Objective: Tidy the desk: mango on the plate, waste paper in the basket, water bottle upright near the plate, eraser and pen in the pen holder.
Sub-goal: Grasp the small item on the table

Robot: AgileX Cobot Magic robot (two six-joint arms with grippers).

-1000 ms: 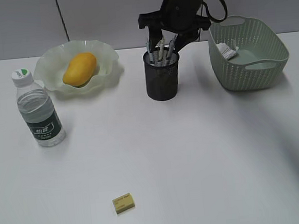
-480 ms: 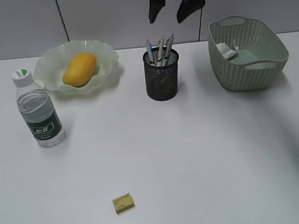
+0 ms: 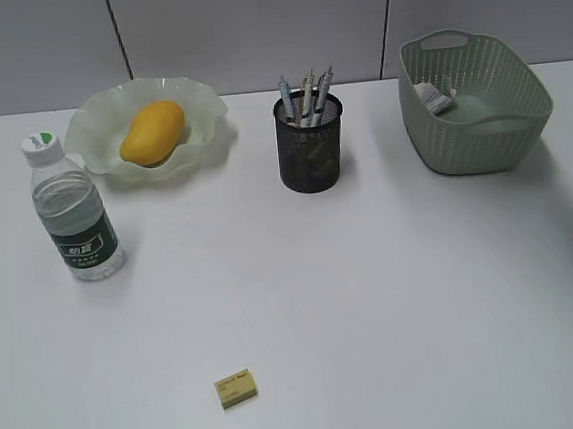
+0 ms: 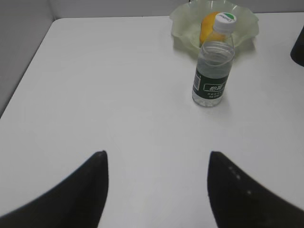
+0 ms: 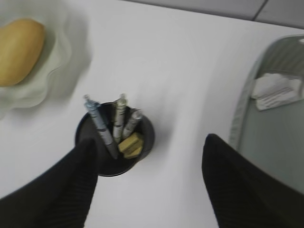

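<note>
pen holder (image 5: 114,140) below open right gripper (image 5: 147,190)

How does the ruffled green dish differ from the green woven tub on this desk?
The plate is shallow and translucent, with a wavy ruffled rim; the basket is deep and opaque, with woven-pattern walls and handle cut-outs. The plate holds the mango; the basket holds the waste paper. The plate sits at the back left of the desk, the basket at the back right. Both are pale green and stand upright.
</note>
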